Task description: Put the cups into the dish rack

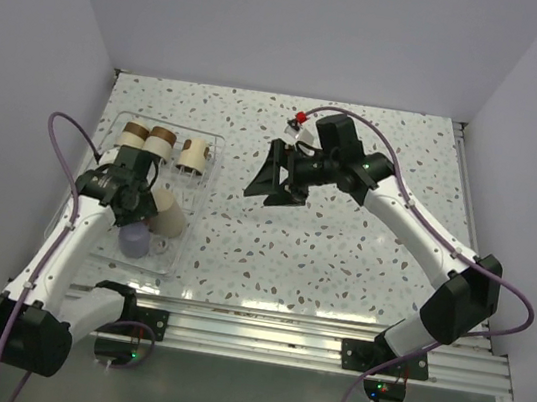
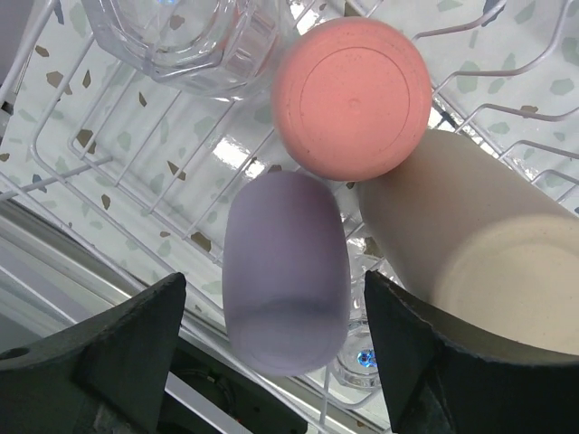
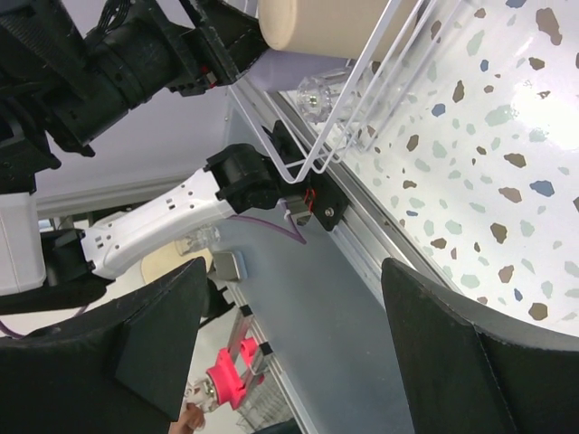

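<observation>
The dish rack (image 1: 203,166) is a white wire tray at the table's left. Three cream cups with brown bands (image 1: 161,142) lie along its far side. A tall beige cup (image 1: 169,218) and a lavender cup (image 1: 133,240) sit nearer. My left gripper (image 1: 135,214) hangs over them. In the left wrist view it (image 2: 274,294) is open, straddling the lavender cup (image 2: 288,262) with a gap on each side. The coral-red cup (image 2: 351,95), the beige cup (image 2: 470,244) and a clear cup (image 2: 181,36) rest on the rack (image 2: 90,163). My right gripper (image 1: 264,195) hovers open and empty over mid-table.
The right wrist view looks past the right gripper (image 3: 294,271) at the rack's near corner (image 3: 362,90), the beige cup (image 3: 335,23) and the table's aluminium front rail (image 3: 380,244). White walls enclose the speckled table (image 1: 340,262) on three sides.
</observation>
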You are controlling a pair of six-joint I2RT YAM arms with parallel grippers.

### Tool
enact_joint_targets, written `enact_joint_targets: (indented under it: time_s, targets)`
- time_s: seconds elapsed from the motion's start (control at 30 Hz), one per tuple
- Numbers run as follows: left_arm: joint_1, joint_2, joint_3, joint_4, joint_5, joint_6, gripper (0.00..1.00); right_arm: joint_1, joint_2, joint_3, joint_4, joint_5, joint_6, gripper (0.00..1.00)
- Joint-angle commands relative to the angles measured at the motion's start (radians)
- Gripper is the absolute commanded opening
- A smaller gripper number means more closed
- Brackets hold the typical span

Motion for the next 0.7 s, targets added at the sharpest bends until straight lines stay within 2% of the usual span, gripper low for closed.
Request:
enact_joint_targets:
  time_s: [0.0,0.3,0.67]
  targets:
    - [0.008,-0.037,0.003,0.03,-0.013,0.004,0.84,-0.005,-0.004,0.047,-0.03,0.018,-0.028,0.81]
    - [0.008,-0.094,0.038,0.001,0.004,0.016,0.87,-0.007,-0.016,0.089,-0.069,0.073,-0.015,0.81]
    - [0.008,-0.088,0.311,-0.05,0.022,0.118,0.88,0.01,-0.087,0.077,-0.073,0.167,0.052,0.81]
